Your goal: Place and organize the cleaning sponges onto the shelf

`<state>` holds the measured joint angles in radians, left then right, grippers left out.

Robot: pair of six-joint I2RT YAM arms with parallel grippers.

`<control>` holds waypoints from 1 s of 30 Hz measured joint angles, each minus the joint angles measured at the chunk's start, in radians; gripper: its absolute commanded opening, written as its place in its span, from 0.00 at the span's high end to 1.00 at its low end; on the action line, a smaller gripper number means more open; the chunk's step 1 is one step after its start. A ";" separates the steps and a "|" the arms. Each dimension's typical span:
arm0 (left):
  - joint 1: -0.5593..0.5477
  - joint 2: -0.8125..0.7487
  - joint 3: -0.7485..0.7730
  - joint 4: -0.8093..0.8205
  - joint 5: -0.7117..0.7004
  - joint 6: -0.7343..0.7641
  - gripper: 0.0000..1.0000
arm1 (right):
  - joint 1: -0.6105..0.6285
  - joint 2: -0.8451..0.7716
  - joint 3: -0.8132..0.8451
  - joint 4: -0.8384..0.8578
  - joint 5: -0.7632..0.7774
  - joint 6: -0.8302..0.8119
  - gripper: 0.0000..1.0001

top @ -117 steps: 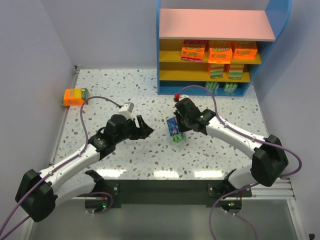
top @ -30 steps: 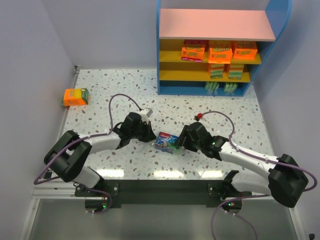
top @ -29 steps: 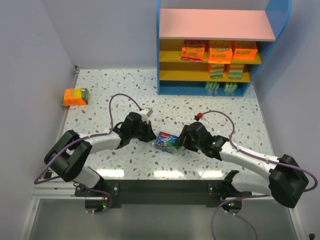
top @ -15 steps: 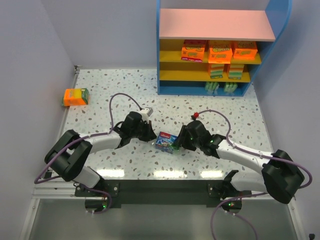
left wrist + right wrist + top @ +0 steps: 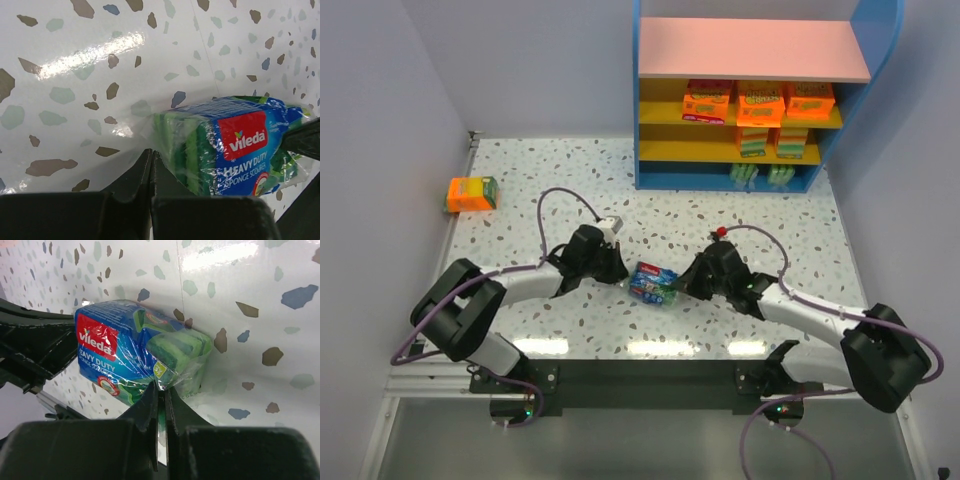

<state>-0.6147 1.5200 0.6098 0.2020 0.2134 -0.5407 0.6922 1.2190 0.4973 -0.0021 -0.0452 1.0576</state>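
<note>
Top view: the blue sponge pack (image 5: 653, 284) lies on the desk (image 5: 520, 170) at lower centre, between your left hand (image 5: 623, 275) and right hand (image 5: 680, 288). It is well apart from the shelf (image 5: 750, 150) at upper right. Both sets of tips are hidden here.

Left wrist view: the hand is shut tight, tips at the wrapper's left edge. You cannot tell if film is caught.

Right wrist view: the hand is pinched shut on loose film only, not the sponge body. On lifting, the film may slip or tear. If both hands pull, the wrapper could rip. The pack's underside is hidden.
</note>
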 measured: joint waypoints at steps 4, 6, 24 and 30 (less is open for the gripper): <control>0.000 -0.026 0.012 -0.083 -0.085 -0.008 0.94 | -0.043 -0.083 -0.012 -0.058 -0.010 0.003 1.00; 0.014 -0.063 0.031 -0.153 -0.156 -0.017 0.85 | -0.078 -0.137 -0.013 -0.098 -0.011 0.004 1.00; 0.169 -0.569 0.045 -0.421 -0.373 -0.037 0.63 | -0.438 0.005 0.082 0.117 0.010 0.163 1.00; 0.169 -0.610 -0.006 -0.480 -0.368 -0.050 0.23 | -0.438 0.174 0.182 0.255 0.109 0.239 1.00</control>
<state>-0.4461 0.9096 0.6033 -0.2775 -0.1547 -0.5907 0.2539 1.3930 0.6788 0.2527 0.0639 1.2968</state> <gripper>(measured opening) 0.702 0.036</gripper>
